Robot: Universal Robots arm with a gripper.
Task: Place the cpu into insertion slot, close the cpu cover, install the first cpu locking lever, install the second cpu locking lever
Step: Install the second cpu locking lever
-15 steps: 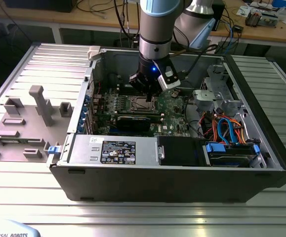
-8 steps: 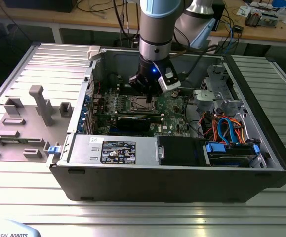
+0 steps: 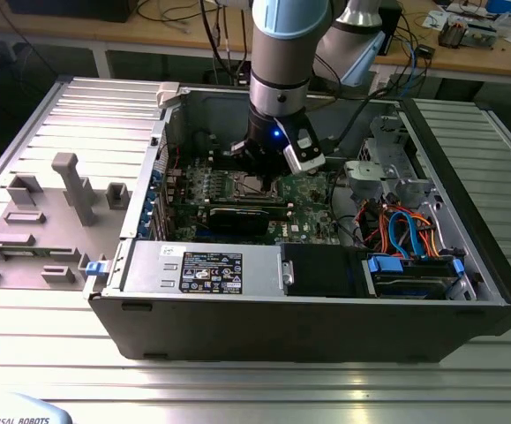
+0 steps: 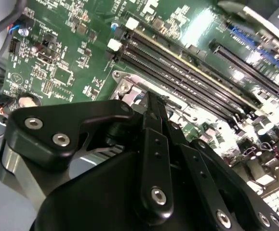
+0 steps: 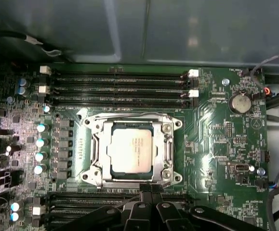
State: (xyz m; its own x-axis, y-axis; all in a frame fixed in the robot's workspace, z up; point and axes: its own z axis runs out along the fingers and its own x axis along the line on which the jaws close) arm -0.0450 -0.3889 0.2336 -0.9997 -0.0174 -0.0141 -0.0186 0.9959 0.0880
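Observation:
The cpu [image 5: 131,149], a silvery square chip, lies flat in the insertion slot [image 5: 87,177] of the green motherboard. The shiny cpu cover [image 5: 97,144] is folded down around it, so the chip shows through the window. A thin wire lever [image 5: 129,114] runs along the socket's far side. Another wire [image 5: 128,202] lies by my fingertips. My gripper [image 5: 149,188] is shut, its black tips together at the socket's near edge, with nothing seen between them. In the second wrist view the gripper [image 4: 151,99] tips touch down beside the socket's metal corner [image 4: 125,86]. In the exterior view the gripper [image 3: 264,181] reaches down into the open case.
Long black memory slots [image 5: 120,79] flank the socket on two sides. Capacitors [image 5: 40,142] stand in a row beside it and a coin battery [image 5: 239,102] sits further off. A black expansion card [image 3: 237,216], the power supply [image 3: 202,265] and drive cables [image 3: 405,230] crowd the case.

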